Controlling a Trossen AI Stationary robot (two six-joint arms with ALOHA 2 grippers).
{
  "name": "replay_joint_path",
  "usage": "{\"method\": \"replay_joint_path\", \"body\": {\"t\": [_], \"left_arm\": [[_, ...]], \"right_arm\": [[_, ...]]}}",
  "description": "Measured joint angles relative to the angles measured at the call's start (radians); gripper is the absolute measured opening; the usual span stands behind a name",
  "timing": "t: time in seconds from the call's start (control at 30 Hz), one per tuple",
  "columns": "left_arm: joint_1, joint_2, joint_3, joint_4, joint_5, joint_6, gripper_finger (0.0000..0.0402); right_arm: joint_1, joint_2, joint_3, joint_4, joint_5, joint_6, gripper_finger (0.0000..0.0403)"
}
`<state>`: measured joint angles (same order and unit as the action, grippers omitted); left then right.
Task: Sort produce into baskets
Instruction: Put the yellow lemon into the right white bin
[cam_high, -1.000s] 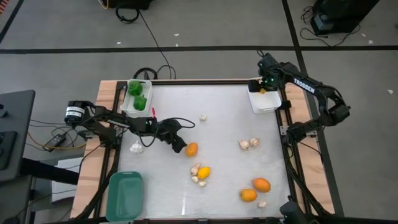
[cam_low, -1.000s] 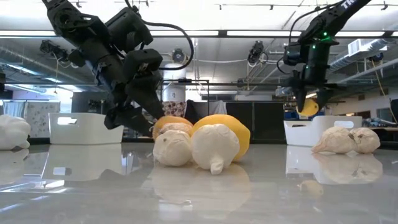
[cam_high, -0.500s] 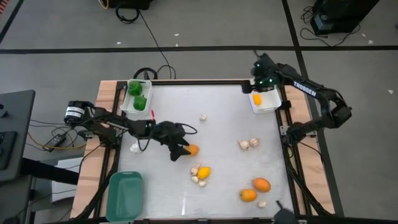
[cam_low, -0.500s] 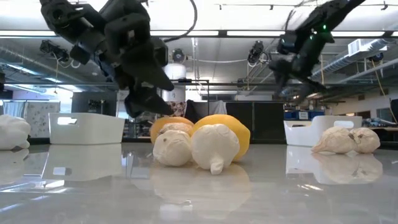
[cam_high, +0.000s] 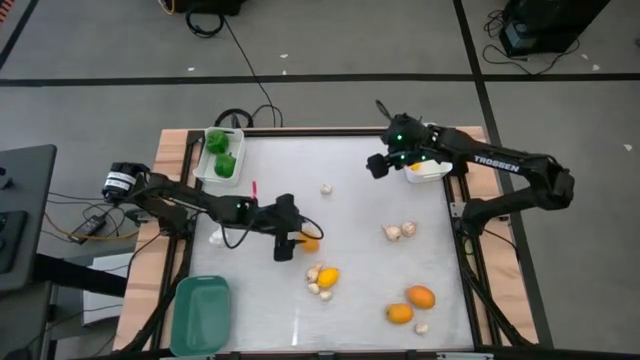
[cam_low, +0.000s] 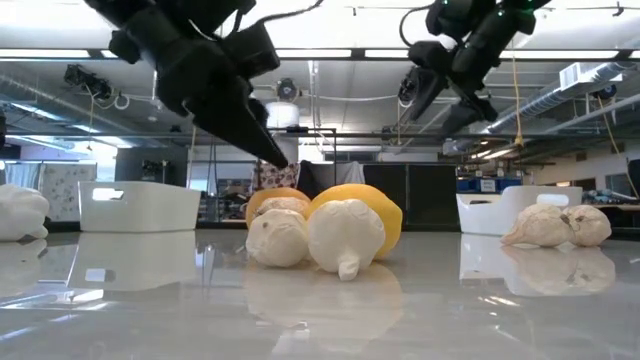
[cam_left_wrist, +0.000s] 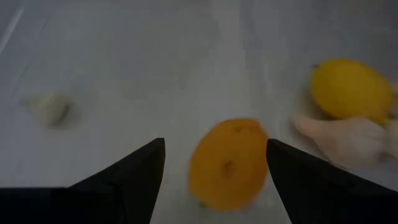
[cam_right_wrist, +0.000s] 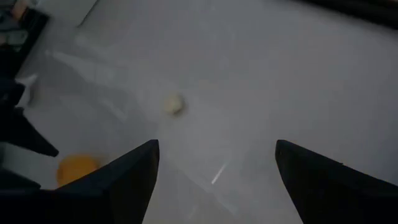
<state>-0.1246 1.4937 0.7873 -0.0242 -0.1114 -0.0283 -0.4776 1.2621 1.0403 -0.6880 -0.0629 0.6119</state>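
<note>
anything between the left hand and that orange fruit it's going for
Nothing visible. The left hand is open with the orange fruit still below and ahead of its fingers; bare table around it, the yellow fruit off to one side.

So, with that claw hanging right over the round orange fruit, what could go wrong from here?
The left gripper is open above the round orange fruit, which is smooth; closing off-centre might squirt it away. If it rolls, it could bump the nearby yellow fruit and the beige mushroom-like piece beside it, scattering that cluster. The right gripper, open above the table, is a fair way off, so a clash looks unlikely.
</note>
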Motion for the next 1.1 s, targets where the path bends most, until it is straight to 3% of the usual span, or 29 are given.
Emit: {"method": "replay_joint_path", "body": {"t": [0.13,0.47,0.63,0.97,1.1], "left_arm": [[0.000,0.025,0.000,0.020,0.132,0.122,0.0288],[0.014,0.112,0.000,0.039,0.101,0.238,0.0341],[0.014,0.187,0.000,0.046,0.135,0.263,0.0362],[0.019,0.256,0.000,0.198,0.139,0.085,0.0317],[0.020,0.256,0.001,0.249,0.137,0.063,0.0306]], "right_arm": [[0.042,0.000,0.000,0.002,0.000,0.026,0.0331],[0.114,0.000,0.000,0.006,0.011,0.077,0.0331],[0.139,0.000,0.000,0.000,0.016,0.095,0.0331],[0.175,0.004,0.000,0.016,0.021,0.146,0.0331],[0.217,0.035,0.000,0.025,-0.047,0.097,0.0331]]}}
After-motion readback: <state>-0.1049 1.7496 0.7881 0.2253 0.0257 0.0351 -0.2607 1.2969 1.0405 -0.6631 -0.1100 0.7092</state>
